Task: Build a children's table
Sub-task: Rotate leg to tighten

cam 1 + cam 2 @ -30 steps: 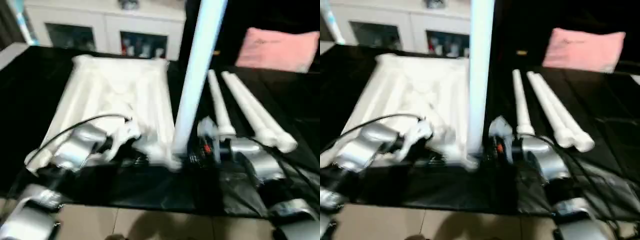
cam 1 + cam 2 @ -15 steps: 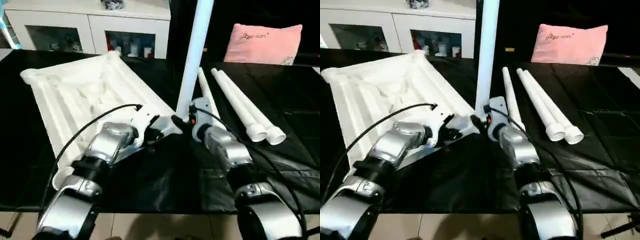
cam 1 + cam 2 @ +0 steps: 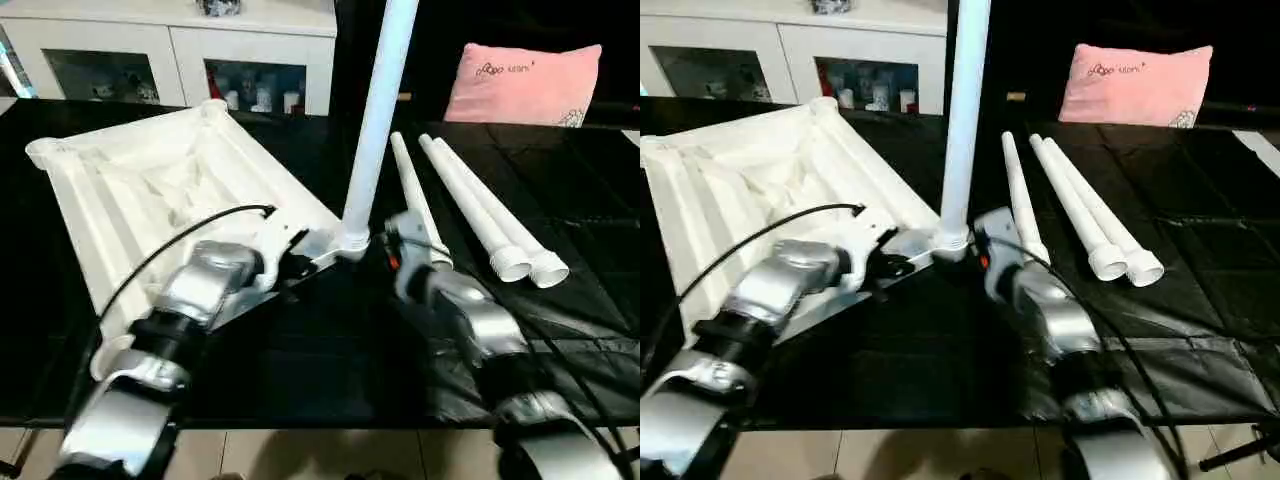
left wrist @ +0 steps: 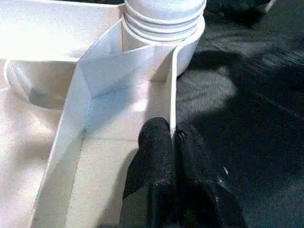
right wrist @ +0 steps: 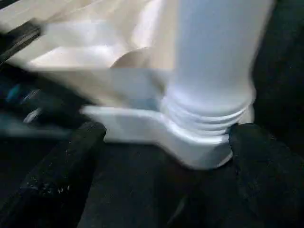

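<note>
White ribbed tabletop (image 3: 150, 190) is seen lying underside-up on the black table (image 3: 600, 200), with one leg (image 3: 375, 120) standing upright in its near corner socket. Three loose legs (image 3: 480, 215) lie beside it, a pink pillow (image 3: 525, 85) and white cabinet (image 3: 180, 60) behind. The tabletop's rim is pinched by the left gripper (image 4: 172, 142); the right gripper (image 5: 161, 142) is spread wide either side of the socket.

Tabletop (image 3: 150, 190) ribs-up; one leg (image 3: 375, 120) upright in corner socket.

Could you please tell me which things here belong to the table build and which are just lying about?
Job: white ribbed plastic tabletop; upright white tapered leg in its corner socket; three loose white tapered legs on the black cloth.
Lying about: pink pillow; white glass-door cabinet.
</note>
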{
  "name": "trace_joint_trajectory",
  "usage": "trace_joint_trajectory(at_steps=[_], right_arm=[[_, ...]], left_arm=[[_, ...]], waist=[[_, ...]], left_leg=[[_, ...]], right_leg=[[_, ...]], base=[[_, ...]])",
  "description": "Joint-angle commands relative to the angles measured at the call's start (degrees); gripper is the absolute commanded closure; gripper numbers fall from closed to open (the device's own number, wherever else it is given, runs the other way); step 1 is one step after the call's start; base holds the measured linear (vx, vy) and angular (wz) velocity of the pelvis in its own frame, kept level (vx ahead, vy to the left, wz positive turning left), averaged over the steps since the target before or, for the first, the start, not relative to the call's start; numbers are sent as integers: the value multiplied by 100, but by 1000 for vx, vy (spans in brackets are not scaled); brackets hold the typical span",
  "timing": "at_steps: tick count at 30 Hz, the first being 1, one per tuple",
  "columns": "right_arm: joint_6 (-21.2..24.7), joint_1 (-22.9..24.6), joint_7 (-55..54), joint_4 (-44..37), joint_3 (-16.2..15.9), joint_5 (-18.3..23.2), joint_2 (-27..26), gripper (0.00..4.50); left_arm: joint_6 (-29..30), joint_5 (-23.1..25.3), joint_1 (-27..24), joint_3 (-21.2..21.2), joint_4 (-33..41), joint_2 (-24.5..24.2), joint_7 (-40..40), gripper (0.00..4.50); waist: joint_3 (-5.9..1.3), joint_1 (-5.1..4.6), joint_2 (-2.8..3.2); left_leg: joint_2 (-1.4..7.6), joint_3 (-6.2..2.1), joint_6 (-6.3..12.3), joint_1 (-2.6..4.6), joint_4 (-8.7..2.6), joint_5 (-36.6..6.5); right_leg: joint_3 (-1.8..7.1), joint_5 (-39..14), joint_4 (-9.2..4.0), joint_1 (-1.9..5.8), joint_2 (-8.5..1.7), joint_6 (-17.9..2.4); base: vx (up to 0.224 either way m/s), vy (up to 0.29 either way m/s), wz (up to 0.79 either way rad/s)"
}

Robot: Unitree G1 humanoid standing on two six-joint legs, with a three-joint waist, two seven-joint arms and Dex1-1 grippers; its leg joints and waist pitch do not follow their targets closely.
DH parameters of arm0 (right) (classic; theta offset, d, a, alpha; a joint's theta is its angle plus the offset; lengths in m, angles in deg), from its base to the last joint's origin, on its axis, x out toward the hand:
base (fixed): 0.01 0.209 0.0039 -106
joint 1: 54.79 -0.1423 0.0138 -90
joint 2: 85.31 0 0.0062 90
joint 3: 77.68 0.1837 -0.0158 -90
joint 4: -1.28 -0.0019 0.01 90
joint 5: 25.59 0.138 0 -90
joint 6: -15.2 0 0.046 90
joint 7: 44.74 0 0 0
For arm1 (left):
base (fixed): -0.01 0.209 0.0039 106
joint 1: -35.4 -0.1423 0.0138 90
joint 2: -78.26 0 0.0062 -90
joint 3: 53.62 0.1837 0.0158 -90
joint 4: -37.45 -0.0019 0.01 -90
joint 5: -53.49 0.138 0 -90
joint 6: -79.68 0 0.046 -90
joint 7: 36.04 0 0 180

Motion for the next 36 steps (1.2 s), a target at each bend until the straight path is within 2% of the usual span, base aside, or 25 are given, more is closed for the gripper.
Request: trace_joint_trajectory(at_steps=[1, 2, 3, 6, 9, 14, 20, 26, 29, 32, 33, 36], right_arm=[[-3, 26, 493, -292, -189, 99, 188, 4], [-31, 106, 972, -506, -256, 121, 528, 4], [-33, 110, 1005, -519, -258, 122, 552, 4], [-34, 131, 1541, -698, -276, 175, 908, 4], [-133, 117, 2215, -829, -477, 146, 1332, 4], [-316, 124, 2923, -924, -830, 106, 1571, 4], [-605, 34, 3284, -828, -1063, 26, 1571, 4], [-830, -155, 3547, -525, -1290, -31, 1428, 21], [-808, -184, 3609, -466, -1308, -41, 1410, 61], [-908, -208, 3677, -351, -1383, -91, 1428, 73], [-926, -213, 3691, -327, -1388, -89, 1427, 96], [-955, -223, 3712, -290, -1391, -86, 1423, 114]], left_arm=[[-112, -148, -7, 100, 265, -44, 352, 450], [-95, -203, -78, 194, 398, -194, 703, 450], [-96, -207, -83, 202, 409, -205, 730, 450], [-156, -265, -210, 401, 640, -457, 1290, 450], [-512, -308, -408, 700, 874, -893, 2185, 450], [-932, -370, -503, 869, 1003, -1245, 2942, 450], [-1065, -410, -498, 1026, 1120, -1419, 3358, 450], [-1262, -349, -482, 1164, 1151, -1432, 3639, 450], [-1281, -351, -469, 1189, 1141, -1436, 3646, 450], [-1319, -341, -457, 1198, 1116, -1436, 3669, 450], [-1334, -335, -454, 1197, 1102, -1434, 3675, 450], [-1355, -330, -450, 1199, 1082, -1435, 3680, 450]], waist=[[-374, 66, 24], [-385, 88, 22], [-388, 103, 24], [-378, 139, 27], [-355, 193, 36], [-344, 294, 39], [-357, 341, 21], [-365, 338, 18], [-361, 339, 19], [-364, 328, 16], [-363, 324, 14], [-366, 325, 14]], left_leg=[[181, -45, 337, -20, -347, -950], [186, -42, 355, -16, -335, -919], [200, -40, 385, -18, -331, -845], [207, -37, 392, -8, -333, -914], [205, -30, 372, 14, -344, -1013], [224, -32, 249, 52, -369, -1228], [227, -33, 207, 34, -364, -1115], [228, -29, 197, 27, -358, -1042], [227, -28, 203, 22, -356, -1062], [223, -32, 189, 20, -357, -1075], [221, -32, 187, 21, -356, -1072], [219, -28, 204, 15, -351, -1039]], right_leg=[[289, -1431, -467, 345, -455, -1028], [290, -1353, -458, 364, -459, -1051], [302, -1162, -424, 361, -459, -1108], [295, -1187, -431, 353, -459, -1160], [297, -1408, -461, 320, -451, -1101], [296, -1785, -484, 292, -455, -984], [303, -1625, -442, 308, -473, -1021], [302, -1521, -423, 312, -465, -1055], [298, -1528, -426, 315, -461, -1060], [295, -1562, -424, 321, -461, -1039], [297, -1583, -427, 319, -461, -1031], [299, -1531, -421, 324, -456, -1035]], base=[[0, 0, 0], [0, 0, 0], [0, 0, 0], [0, 0, 0], [0, 0, 0], [0, 0, 0], [0, 0, 0], [0, 0, 0], [0, 0, 0], [0, 0, 0], [0, 0, 0], [0, 0, 0]])
